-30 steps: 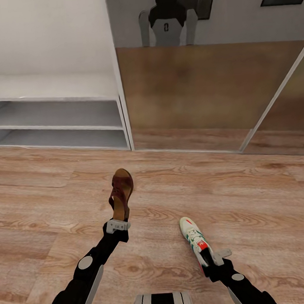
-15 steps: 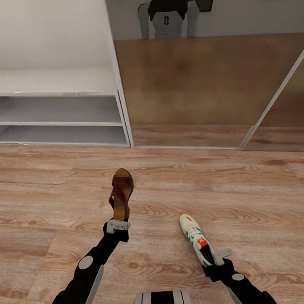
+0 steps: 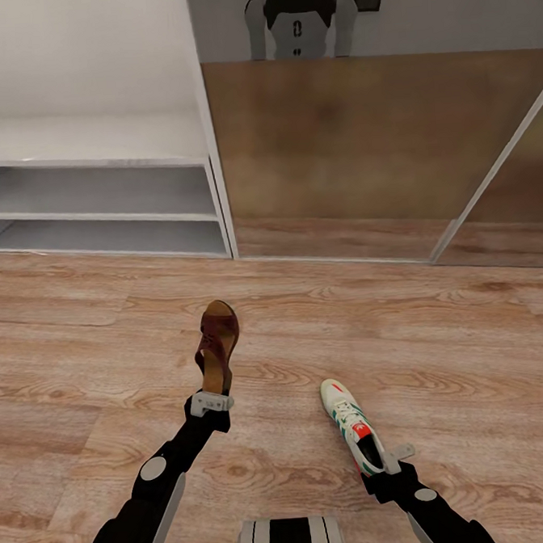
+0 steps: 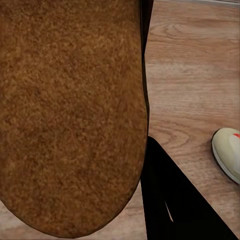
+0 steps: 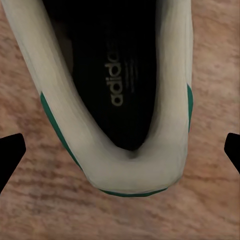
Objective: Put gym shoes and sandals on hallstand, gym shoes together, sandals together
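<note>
Floor: corridor floor (image 3: 438, 333), light brown wood planks with grain and knots.
Standing on floor: hallstand (image 3: 93, 146), pale grey-white, against the wall at far left.
Hallstand shelves: bench top and two low open shelves, all bare.
Beside hallstand: mirrored sliding door panel (image 3: 344, 153).

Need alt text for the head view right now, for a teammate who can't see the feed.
The left gripper holds a brown sandal and the right gripper is open around the heel of a white gym shoe on the wood-plank corridor floor. Ahead at the left stands the pale hallstand with two open low shelves; beside it is a mirrored sliding door.
</note>
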`<state>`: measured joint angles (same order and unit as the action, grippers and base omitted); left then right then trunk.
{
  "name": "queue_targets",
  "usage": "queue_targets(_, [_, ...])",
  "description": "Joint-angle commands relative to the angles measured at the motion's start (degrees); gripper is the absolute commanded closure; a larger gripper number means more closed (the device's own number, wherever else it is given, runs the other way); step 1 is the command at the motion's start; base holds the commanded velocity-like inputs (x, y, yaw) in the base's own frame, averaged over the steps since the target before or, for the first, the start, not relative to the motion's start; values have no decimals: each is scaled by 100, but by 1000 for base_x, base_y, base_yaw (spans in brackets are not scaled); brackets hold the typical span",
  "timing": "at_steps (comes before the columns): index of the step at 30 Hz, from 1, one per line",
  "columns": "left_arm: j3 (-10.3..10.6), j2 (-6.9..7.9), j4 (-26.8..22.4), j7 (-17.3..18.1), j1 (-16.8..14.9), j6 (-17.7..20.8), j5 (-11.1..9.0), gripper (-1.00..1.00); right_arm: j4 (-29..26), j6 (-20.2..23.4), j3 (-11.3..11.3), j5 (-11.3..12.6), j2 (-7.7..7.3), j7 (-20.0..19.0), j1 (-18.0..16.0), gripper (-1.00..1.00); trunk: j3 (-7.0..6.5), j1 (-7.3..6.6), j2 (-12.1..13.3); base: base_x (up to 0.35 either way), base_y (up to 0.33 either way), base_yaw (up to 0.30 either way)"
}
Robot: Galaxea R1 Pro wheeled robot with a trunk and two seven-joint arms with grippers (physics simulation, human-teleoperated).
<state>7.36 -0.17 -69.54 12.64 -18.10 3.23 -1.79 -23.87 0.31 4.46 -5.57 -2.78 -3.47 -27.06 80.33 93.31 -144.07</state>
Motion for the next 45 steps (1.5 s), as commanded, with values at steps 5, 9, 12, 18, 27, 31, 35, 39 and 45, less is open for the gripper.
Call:
queue_targets(5, [-6, -1, -7, 27, -1, 29, 3, 100, -4, 2, 7, -58, -4, -5, -1, -100, 4, -1, -1, 0, 0, 0])
queue_targets(9, [-6, 0, -4, 34, -1, 30, 0, 100, -4, 3, 4, -58, -9, -5, -1, -100, 4, -1, -1, 1, 0, 0])
queue_targets(12, [-11, -5, 0, 31, -1, 33, -3, 100, -4, 2, 3, -58, -11, -5, 1, -100, 4, -1, -1, 47, 0, 0])
queue_targets(18, [-11, -3, 2, 34, -1, 30, -5, 100, -4, -4, 3, -58, -12, -5, -1, -100, 4, -1, -1, 49, 0, 0])
queue_targets(27, [-7, 0, 2, 37, -1, 29, -5, 100, -4, -5, 3, -58, -12, -5, -1, -100, 4, -1, -1, 8, 0, 0])
queue_targets(31, [-8, 0, 2, 37, -1, 33, -9, 100, -2, -5, 3, -58, -12, -8, -1, -100, 4, -1, -1, 1, 0, 0])
queue_targets(35, [-13, 0, 2, 37, -1, 36, -13, 100, -3, -5, 3, -58, -11, -12, -1, -100, 4, -1, -1, 0, 0, 0])
queue_targets(39, [-15, 0, 2, 37, -1, 35, -14, 100, -4, -4, 3, -58, -7, -13, 0, 100, 4, -1, -1, 0, 0, 0])
queue_targets(45, [-15, 0, 2, 37, -1, 30, -13, 100, -4, -5, 3, -58, -5, -13, -1, 100, 4, -1, -1, 0, 0, 0])
